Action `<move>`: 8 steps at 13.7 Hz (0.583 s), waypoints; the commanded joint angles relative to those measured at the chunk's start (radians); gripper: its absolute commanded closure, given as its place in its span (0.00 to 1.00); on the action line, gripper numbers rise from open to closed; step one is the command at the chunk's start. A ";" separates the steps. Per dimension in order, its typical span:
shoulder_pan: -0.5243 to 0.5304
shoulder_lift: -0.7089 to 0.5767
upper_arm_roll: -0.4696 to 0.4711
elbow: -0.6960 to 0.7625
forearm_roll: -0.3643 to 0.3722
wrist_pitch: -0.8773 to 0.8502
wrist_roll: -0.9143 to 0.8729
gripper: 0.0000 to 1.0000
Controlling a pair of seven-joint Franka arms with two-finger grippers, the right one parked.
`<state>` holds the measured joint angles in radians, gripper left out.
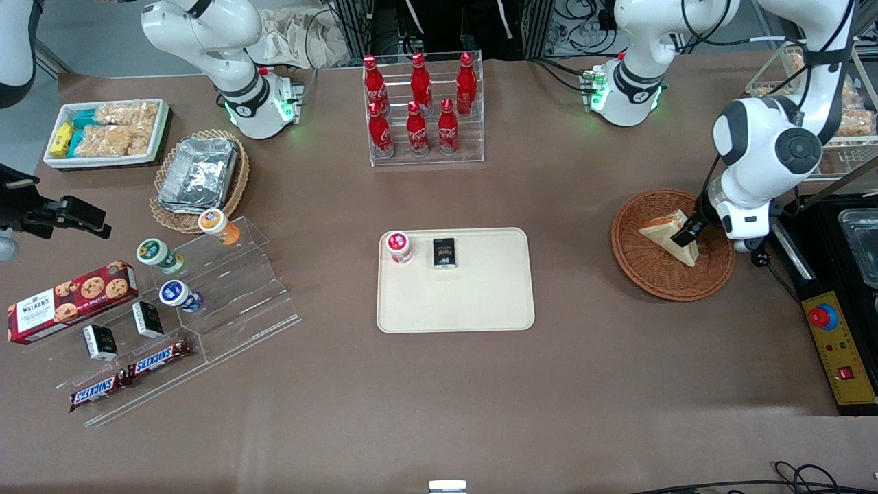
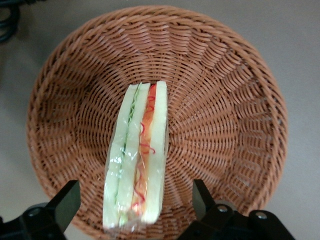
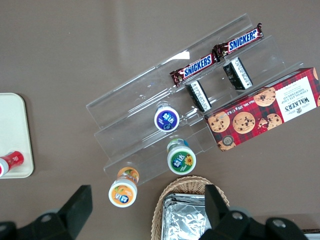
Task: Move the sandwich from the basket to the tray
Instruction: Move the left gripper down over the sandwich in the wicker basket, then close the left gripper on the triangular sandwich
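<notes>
Claw (image 2: 135,205) hangs wide open over the basket (image 2: 235,100), fingers straddling the sandwich (image 2: 137,155), whose long axis runs between them, ungripped; tray (image 1: 480,302) awaits.

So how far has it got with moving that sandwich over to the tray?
Early on. Done: the arm has brought its tool over the basket. In hand: the tool is open, one finger on each side of the sandwich, not yet gripping; the sandwich lies in the basket. Left: grip, lift, carry it to the tray, which holds only a small red-lidded cup and a black packet.
</notes>
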<state>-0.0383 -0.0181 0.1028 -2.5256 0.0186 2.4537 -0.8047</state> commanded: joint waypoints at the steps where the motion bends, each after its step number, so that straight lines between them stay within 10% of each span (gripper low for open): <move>1: 0.000 0.030 0.005 -0.056 0.017 0.114 -0.030 0.00; 3: 0.000 0.061 0.009 -0.076 0.017 0.175 -0.030 0.00; 4: 0.000 0.073 0.009 -0.081 0.015 0.203 -0.030 0.17; 6: 0.000 0.083 0.009 -0.078 0.003 0.209 -0.031 1.00; 8: 0.000 0.081 0.009 -0.073 0.003 0.209 -0.036 1.00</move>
<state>-0.0382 0.0685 0.1113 -2.5827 0.0160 2.6054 -0.8047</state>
